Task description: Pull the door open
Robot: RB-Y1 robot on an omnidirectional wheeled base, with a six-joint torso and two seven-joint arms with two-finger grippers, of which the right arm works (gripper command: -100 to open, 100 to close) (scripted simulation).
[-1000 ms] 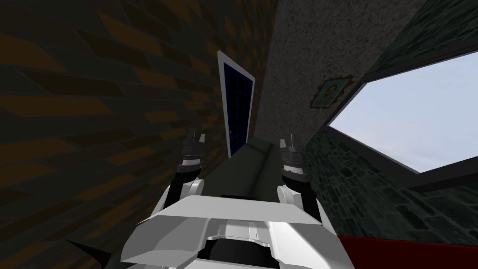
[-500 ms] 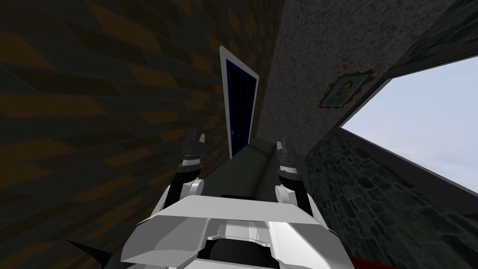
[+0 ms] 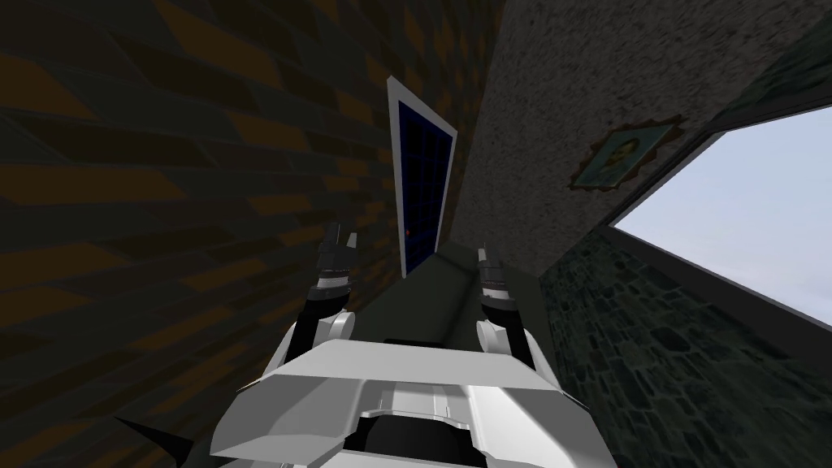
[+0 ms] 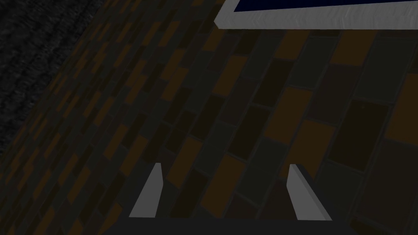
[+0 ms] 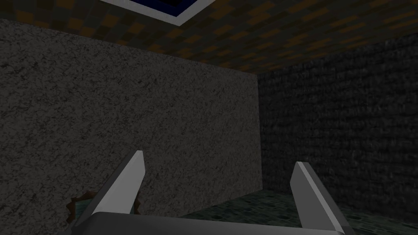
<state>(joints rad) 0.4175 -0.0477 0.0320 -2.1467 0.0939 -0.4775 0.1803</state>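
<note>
Well ahead, white-framed door (image 3: 423, 195).

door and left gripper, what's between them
Only dark brick wall lies between the left gripper and the white-framed door, in the head view and the left wrist view.

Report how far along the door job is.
Done: nothing; the door looks shut in the brick wall, well ahead. In hand: left gripper and right gripper are open, holding nothing. Left: reach the red spot on the door, likely its handle, grip it and pull.
</note>
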